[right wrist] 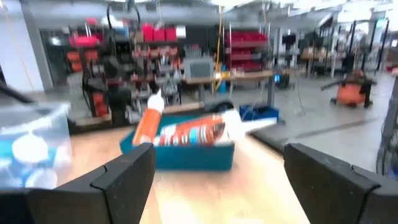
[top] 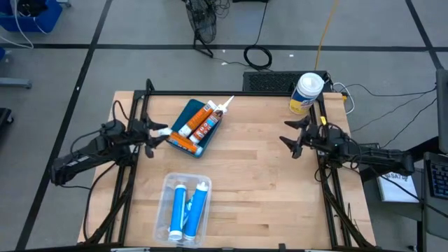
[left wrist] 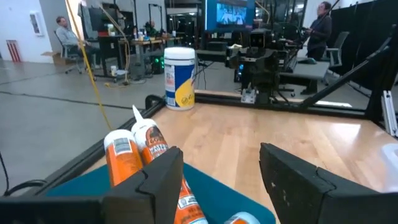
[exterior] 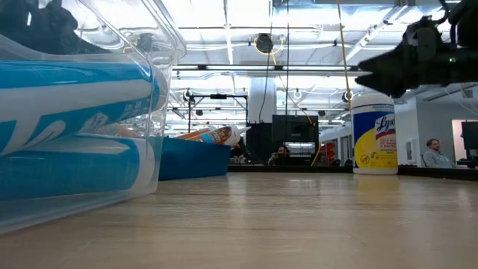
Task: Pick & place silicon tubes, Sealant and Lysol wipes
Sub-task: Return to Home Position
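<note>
Closest to the low camera, the clear bin fills the left of the frame, cut off by the edge. Blue silicone tubes lie inside it. From above it sits at lower centre, with two tubes side by side.

The Lysol wipes stand upright in the upper right of the high frame, at the table corner, well apart from both bins. In the low view a dark arm crosses in front of the lid, hiding its top, and the label is only partly readable.

Left of centre, the blue bin lies at a slant and holds orange sealant tubes; one white nozzle pokes past its rim. The clear bin hides part of it in the low view.

The left claw hangs just beside that bin's left end, fingers apart and empty. The right claw sits at the right edge, below the canister, also spread and empty.

A person sits beyond the table at far right.
</note>
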Available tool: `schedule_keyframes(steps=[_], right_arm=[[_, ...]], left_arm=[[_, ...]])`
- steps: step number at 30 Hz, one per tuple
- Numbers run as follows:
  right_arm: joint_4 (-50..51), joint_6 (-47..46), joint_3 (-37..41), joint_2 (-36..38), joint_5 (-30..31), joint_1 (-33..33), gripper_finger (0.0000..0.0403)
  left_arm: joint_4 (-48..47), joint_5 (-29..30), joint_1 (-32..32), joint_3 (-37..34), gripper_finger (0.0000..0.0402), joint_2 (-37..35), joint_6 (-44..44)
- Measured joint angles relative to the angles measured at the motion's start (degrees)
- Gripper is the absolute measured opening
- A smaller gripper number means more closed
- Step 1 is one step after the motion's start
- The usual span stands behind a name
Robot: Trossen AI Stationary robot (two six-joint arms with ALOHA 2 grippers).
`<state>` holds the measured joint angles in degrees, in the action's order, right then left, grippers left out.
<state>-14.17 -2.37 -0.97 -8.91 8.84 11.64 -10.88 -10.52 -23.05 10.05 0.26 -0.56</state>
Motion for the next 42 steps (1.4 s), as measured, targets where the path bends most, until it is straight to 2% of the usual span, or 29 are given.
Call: schedule_keyframes(steps=[2, 7, 9, 11, 13, 22, 29, 42], right_arm=[[2.99, -0.52, 0.02, -0.04, 0.02, 0.00, 0.0330], [6.01, -0.75, 0.09, -0.07, -0.48, -0.03, 0.0330], [4.07, 1.65, 0.09, -0.07, -5.33, -0.13, 0.0330], [1.27, 3.70, 0.09, -0.07, -11.06, -0.13, 0.0330], [-0.88, 4.19, 0.10, -0.04, -13.15, -0.13, 0.0330], [3.44, 4.11, 0.11, -0.07, -13.29, -0.13, 0.0330], [3.27, -4.52, 0.11, -0.07, -13.40, -0.11, 0.0330], [3.28, -4.28, 0.13, -0.07, -13.40, -0.11, 0.0330]], left_arm=[[1.79, -0.01, 0.04, -0.95, 0.0214, 0.01, 0.02], [14.06, 0.02, 0.04, -6.86, 0.0214, 0.01, -0.58], [18.03, 0.16, -0.02, -9.23, 0.0214, -0.01, -1.21], [17.25, 1.18, -0.02, -9.44, 0.0214, 0.10, -1.78], [15.86, 1.50, 0.04, -9.44, 0.0214, 0.10, -2.93], [13.25, 1.66, 0.04, -9.36, 0.0214, 0.23, -4.09], [14.00, 1.57, 0.04, -9.38, 0.0214, 0.23, -4.15], [14.04, 1.57, 0.04, -9.40, 0.0214, 0.23, -4.22]])
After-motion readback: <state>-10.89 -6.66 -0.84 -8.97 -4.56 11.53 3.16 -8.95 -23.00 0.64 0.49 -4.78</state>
